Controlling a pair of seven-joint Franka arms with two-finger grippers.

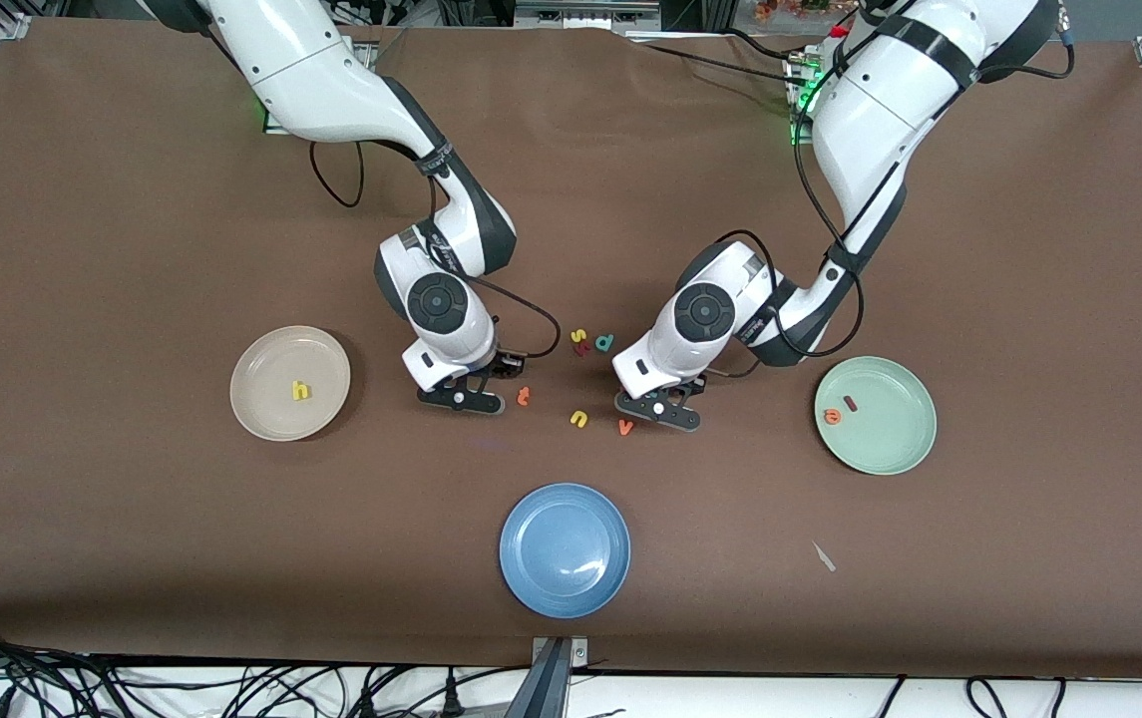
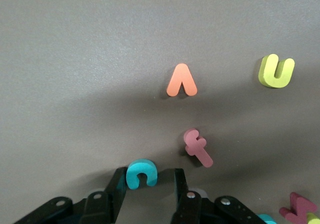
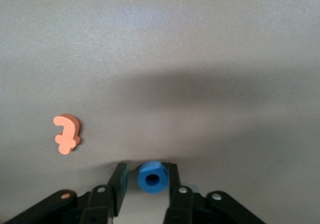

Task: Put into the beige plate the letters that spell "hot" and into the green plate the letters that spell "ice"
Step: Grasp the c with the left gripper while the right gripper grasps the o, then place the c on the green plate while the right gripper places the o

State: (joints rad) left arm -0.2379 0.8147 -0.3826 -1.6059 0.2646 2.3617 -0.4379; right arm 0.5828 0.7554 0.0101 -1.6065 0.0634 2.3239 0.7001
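The big brown worktop (image 1: 132,558) holds three plates. The beige plate (image 1: 266,394) sits toward the right arm's end and has the yellow h (image 1: 301,390) in it. The green plate (image 1: 890,439) sits toward the left arm's end and has the orange e (image 1: 832,416) and the dark red i (image 1: 850,404) in it. A blue plate (image 1: 565,548) lies nearest the front camera, with nothing in it.

Both arms reach down to the loose letters between the beige and green plates. The left end effector (image 1: 657,411) is low on the worktop. It is spread around the teal c (image 2: 142,173), with a gap showing on one side, so it is not pinching yet. The right end effector (image 1: 461,399) is low too. It is spread around the blue o (image 3: 152,178), close on one side with a small gap on the other. The orange t (image 1: 524,397) lies just beside it on the worktop.

What could go wrong? The letters are tiny and soft. I think the c could tip or pop out if it is only caught at its edge. The round o could squirt away when squeezed. The pink f (image 2: 198,147) lies near the c and could get bumped. A letter held too lightly could also fall on the way to its plate. The u (image 1: 578,419) and v (image 1: 626,427) should stay where they are.
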